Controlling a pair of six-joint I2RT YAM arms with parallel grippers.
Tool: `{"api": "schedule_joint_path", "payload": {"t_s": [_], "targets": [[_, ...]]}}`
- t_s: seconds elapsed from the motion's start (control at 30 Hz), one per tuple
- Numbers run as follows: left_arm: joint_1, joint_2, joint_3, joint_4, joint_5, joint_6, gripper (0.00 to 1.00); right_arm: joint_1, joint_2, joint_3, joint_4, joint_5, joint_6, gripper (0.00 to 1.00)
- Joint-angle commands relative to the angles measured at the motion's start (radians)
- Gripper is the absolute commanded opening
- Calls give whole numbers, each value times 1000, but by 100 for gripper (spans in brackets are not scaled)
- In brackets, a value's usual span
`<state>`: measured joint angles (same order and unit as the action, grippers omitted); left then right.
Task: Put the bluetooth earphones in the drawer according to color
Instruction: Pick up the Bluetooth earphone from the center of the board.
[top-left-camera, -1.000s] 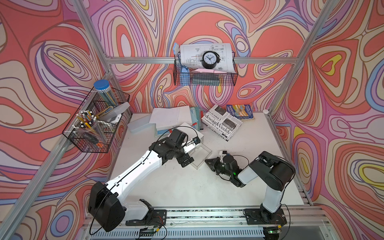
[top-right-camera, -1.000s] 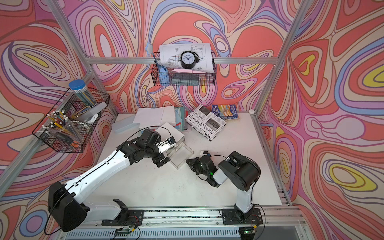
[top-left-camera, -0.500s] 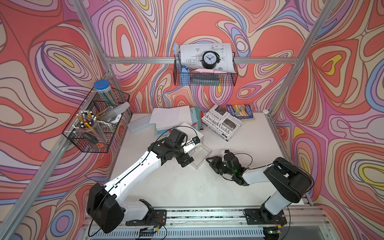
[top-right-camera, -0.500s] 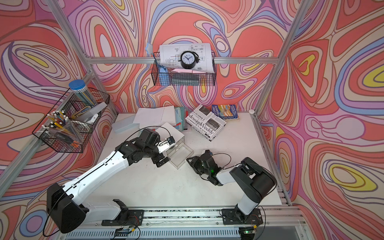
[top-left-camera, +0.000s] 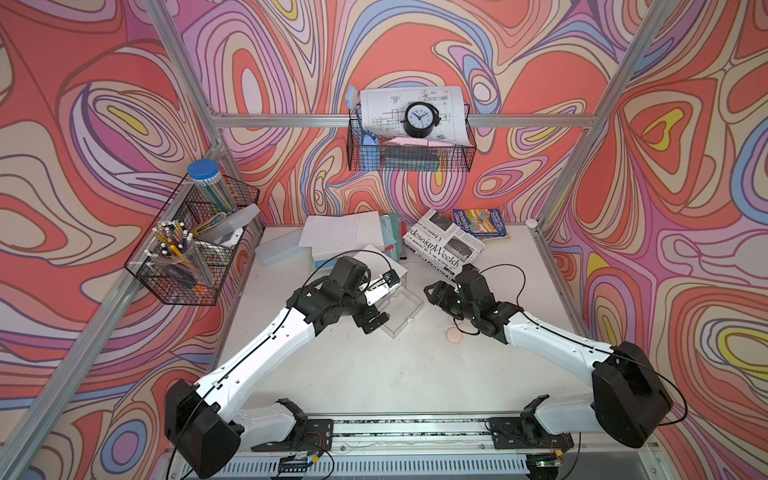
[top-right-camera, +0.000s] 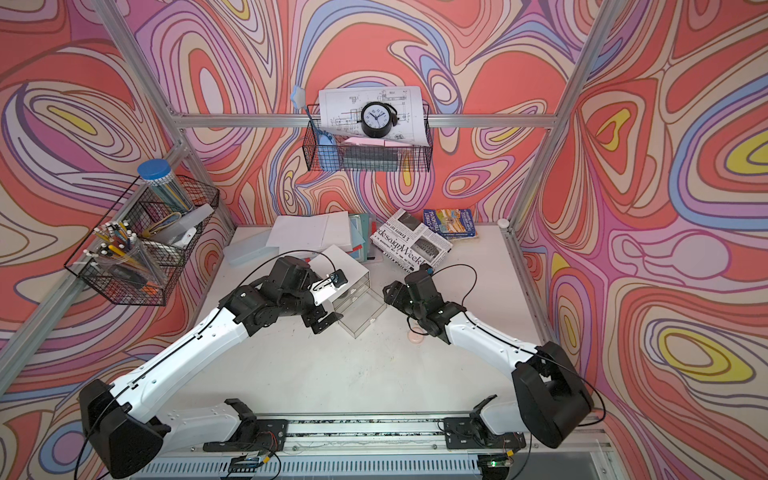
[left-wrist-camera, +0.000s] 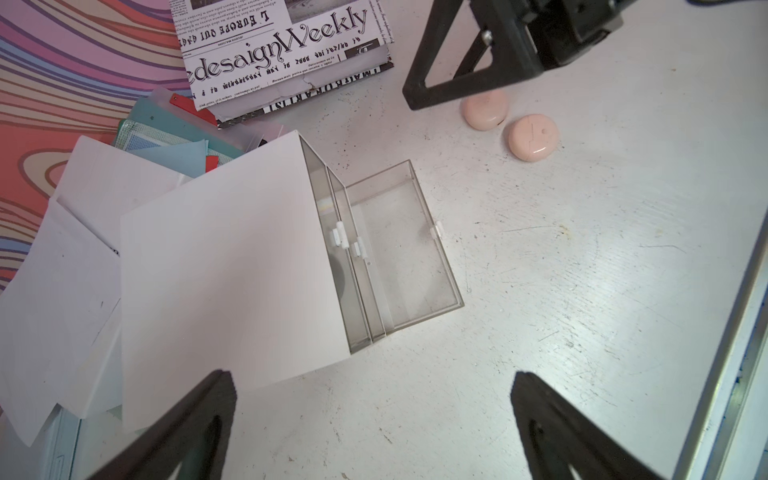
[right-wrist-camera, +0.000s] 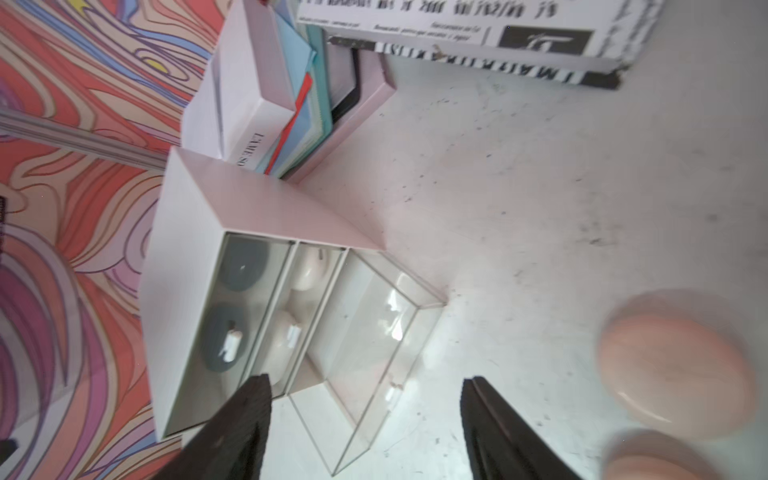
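Currently, my right tool (right-wrist-camera: 365, 379) hovers with its jaws well apart and empty, just beside the pink earphones (left-wrist-camera: 532, 137). Both of them lie on the worktop (top-left-camera: 374, 374), right of centre. My left tool (left-wrist-camera: 372, 375) is likewise spread and empty and hangs over the drawer unit (left-wrist-camera: 232, 257). The unit's lowest drawer (left-wrist-camera: 399, 245) is pulled out and bare, which I judge leaves it ready for pink. The black earphones (right-wrist-camera: 239, 266) and white earphones (right-wrist-camera: 309, 270) occupy the two shut drawers above. Along the far edge, the paper stack (top-left-camera: 345, 232) and newspaper (top-left-camera: 442, 245) crowd the unit, with a book (top-left-camera: 480, 218) toward the far right corner. The drawer's mouth is unobstructed.
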<state>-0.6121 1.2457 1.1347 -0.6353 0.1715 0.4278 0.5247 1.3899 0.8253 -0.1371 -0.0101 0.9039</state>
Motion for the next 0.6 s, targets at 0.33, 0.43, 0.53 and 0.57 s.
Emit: {"api": "schedule_joint_path", "payload": {"t_s": [0.33, 0.43, 0.53, 0.57], "targets": [[-102, 56, 13, 0, 20, -22, 98, -139, 201, 244, -464, 96, -280, 78], [-108, 47, 8, 0, 11, -18, 98, -153, 290, 294, -499, 79, -312, 78], [-109, 38, 1, 11, 15, -11, 98, -152, 363, 335, -514, 61, -341, 78], [-108, 39, 2, 10, 20, -13, 99, -152, 375, 340, -512, 56, -348, 79]]}}
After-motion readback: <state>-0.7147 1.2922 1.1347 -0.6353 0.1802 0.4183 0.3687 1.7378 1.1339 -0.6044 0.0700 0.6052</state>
